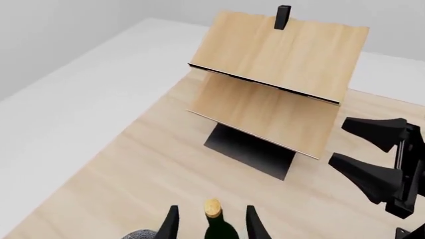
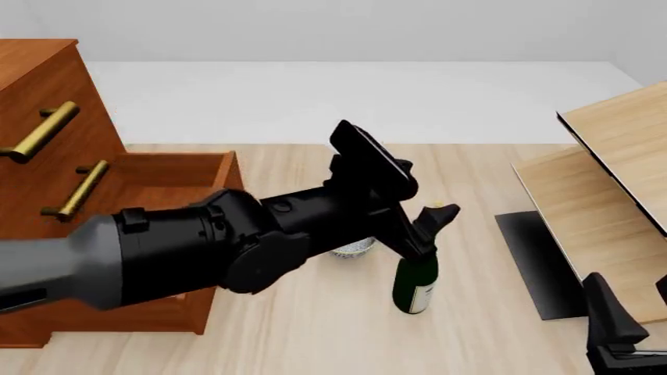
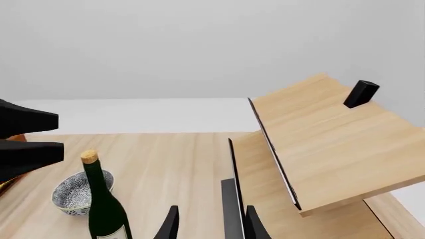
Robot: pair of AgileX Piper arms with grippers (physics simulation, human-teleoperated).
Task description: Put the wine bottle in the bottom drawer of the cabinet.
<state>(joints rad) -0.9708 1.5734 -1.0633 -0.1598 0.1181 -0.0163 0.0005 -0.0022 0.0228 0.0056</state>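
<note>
Two arms work over a light wooden tabletop (image 2: 312, 336). At the middle of it the wine bottle (image 2: 416, 281) stands upright, dark green with a tan cork and a white label, and the grey speckled bowl (image 3: 78, 193) sits just beside it on its far left. The left tool (image 1: 211, 222) is at the bottle's neck: in the left wrist view its two dark fingers (image 1: 168, 225) stand spread on either side of the cork, with a clear gap on each side, so it is open and has hold of nothing. The left arm reaches in across the front view from the left and hides part of the bowl.

At the far left stands the cabinet (image 2: 47, 82), reddish-brown with brass bar handles, and its bottom drawer (image 2: 172, 176) is pulled out toward the middle of the tabletop, well apart from the bottle. On the right is the pale wood furniture (image 2: 615, 180) with a black panel at its base. The right tool (image 3: 211, 224) hangs near the right front edge, its fingers parted and empty, pointing toward that furniture.
</note>
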